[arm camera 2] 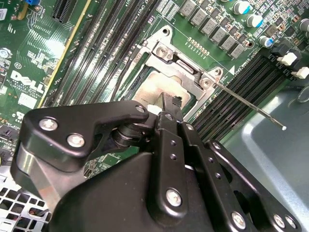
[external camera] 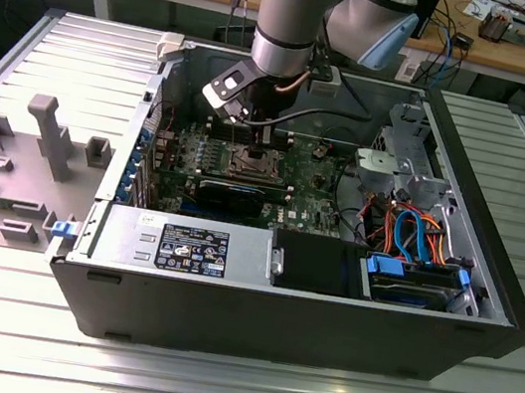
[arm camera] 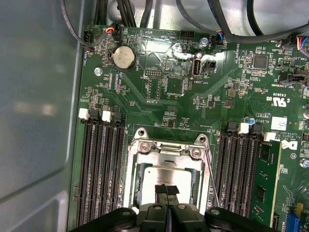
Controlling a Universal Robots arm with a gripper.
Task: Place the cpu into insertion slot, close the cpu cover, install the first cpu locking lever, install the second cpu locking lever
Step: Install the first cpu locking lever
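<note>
The open computer case [external camera: 270, 329] holds the motherboard [arm camera: 159, 92], where the cpu cover [arm camera: 166, 153] lies down over the insertion slot [arm camera: 131, 166] and the cpu [arm camera: 164, 175] sits seated inside its window. Closing the cover seems the step in hand, since a thin locking lever [arm camera 2: 251, 107] stands free beside it; that calls for straight, steady pressure. The gripper [arm camera: 167, 188] is pinched closed, holding nothing, with its tips on or just above the cpu's top.

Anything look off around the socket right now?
One thin silver wire locking lever juts free from the silver metal cover frame, out across the black memory slots, unlatched. Nothing else stands out.
</note>
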